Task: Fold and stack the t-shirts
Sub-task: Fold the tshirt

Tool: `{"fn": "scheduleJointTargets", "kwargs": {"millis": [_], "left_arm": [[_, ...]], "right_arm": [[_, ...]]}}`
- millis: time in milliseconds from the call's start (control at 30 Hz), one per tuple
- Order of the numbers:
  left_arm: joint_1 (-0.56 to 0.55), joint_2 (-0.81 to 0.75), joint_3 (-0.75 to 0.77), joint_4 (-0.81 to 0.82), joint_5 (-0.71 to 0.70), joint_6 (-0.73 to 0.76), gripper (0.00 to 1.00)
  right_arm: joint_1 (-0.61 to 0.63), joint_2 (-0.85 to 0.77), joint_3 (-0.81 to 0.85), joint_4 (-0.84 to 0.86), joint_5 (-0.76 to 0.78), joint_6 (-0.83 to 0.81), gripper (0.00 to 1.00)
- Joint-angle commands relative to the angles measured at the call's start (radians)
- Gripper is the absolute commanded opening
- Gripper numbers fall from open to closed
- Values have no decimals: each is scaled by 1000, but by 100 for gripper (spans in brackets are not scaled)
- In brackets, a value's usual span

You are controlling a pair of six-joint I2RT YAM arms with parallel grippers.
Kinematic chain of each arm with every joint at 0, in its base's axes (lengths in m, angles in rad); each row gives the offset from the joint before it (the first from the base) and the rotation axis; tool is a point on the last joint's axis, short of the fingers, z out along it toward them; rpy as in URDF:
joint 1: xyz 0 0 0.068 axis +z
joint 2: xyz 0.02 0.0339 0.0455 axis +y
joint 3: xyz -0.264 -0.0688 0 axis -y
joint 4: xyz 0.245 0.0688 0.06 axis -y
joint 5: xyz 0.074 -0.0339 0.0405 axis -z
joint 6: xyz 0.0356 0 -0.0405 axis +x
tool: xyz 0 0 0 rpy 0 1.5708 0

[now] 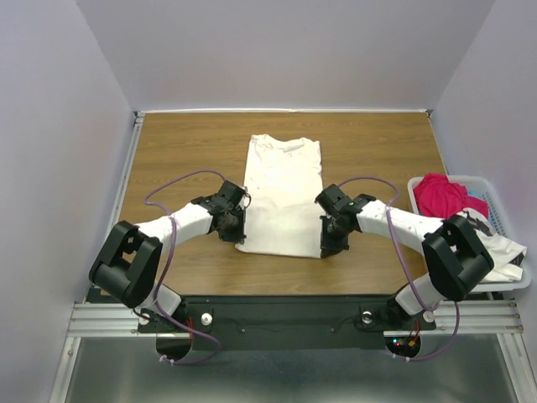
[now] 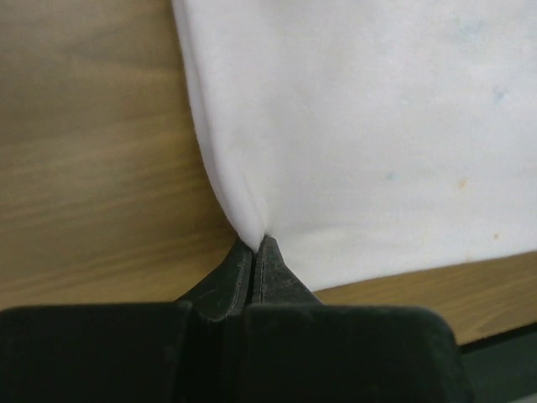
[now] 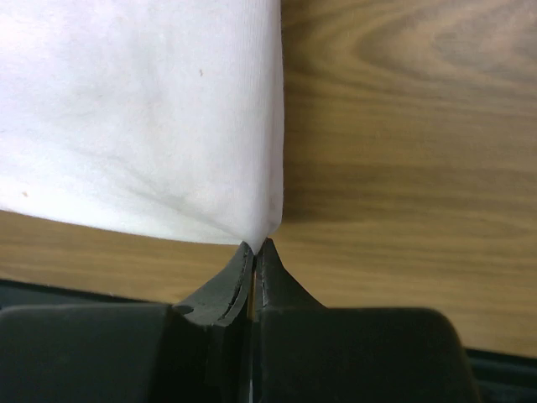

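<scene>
Off-white t-shirt (image 1: 281, 193) flat at frame centre, left gripper (image 2: 256, 245) pinching its lower-left corner, right gripper (image 3: 256, 245) pinching lower-right corner, collar detail unreadable

The left claw (image 2: 256, 248) is seen at the bottom edge, with its two black fingers pressed together. A corner of the off-white t-shirt (image 2: 361, 143) is pinched between the tips. The cloth is spread flat on the wooden counter (image 2: 92, 168), seen at the left. A few faint specks are noticed on the fabric.
</scene>
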Motion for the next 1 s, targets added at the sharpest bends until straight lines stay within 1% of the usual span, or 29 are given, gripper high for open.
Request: {"fn": "scheduleJointTargets", "kwargs": {"millis": [0, 33, 67, 200, 233, 300, 367, 433, 467, 500, 533, 633, 667, 733, 867, 967], "left_arm": [[-9, -116, -21, -235, 74, 27, 0], [-9, -167, -30, -256, 88, 27, 0], [-12, -196, -53, -298, 115, 24, 0], [-12, -348, -105, -373, 171, -31, 0], [-12, -395, -105, -397, 197, -57, 0], [-12, -439, -90, -413, 217, -85, 0], [-10, -475, -70, -427, 220, -113, 0], [-9, -473, -22, -434, 200, -114, 0], [-6, -459, -5, -434, 170, -113, 0], [-1, -450, 25, -430, 157, -107, 0], [22, -425, 39, -419, 133, -102, 0], [69, -387, 90, -382, 107, -72, 0], [100, -361, 100, -341, 91, -67, 0], [126, -330, 130, -298, 81, -52, 0], [167, -203, 218, -208, 54, -13, 0], [174, -134, 266, -160, 47, 13, 0]], "right_arm": [[1, -73, 87, -282, 13, -128, 1], [1, -89, 96, -319, -2, -151, 1], [1, -115, 119, -391, -34, -162, 1], [1, -184, 180, -529, -77, -190, 1], [1, -193, 202, -546, -81, -193, 1], [1, -198, 246, -604, -62, -199, 0], [1, -182, 332, -634, -39, -213, 1], [-2, -146, 399, -671, 5, -227, 0], [-3, -129, 471, -693, 45, -234, 1], [-14, -95, 505, -703, 56, -243, 1], [-23, -80, 574, -709, 85, -260, 1], [-78, -40, 660, -704, 126, -309, 1], [-92, -9, 708, -698, 139, -328, 1], [-129, 18, 757, -691, 175, -368, 1], [-184, 87, 864, -623, 174, -420, 1], [-212, 115, 889, -582, 163, -441, 1]]}}
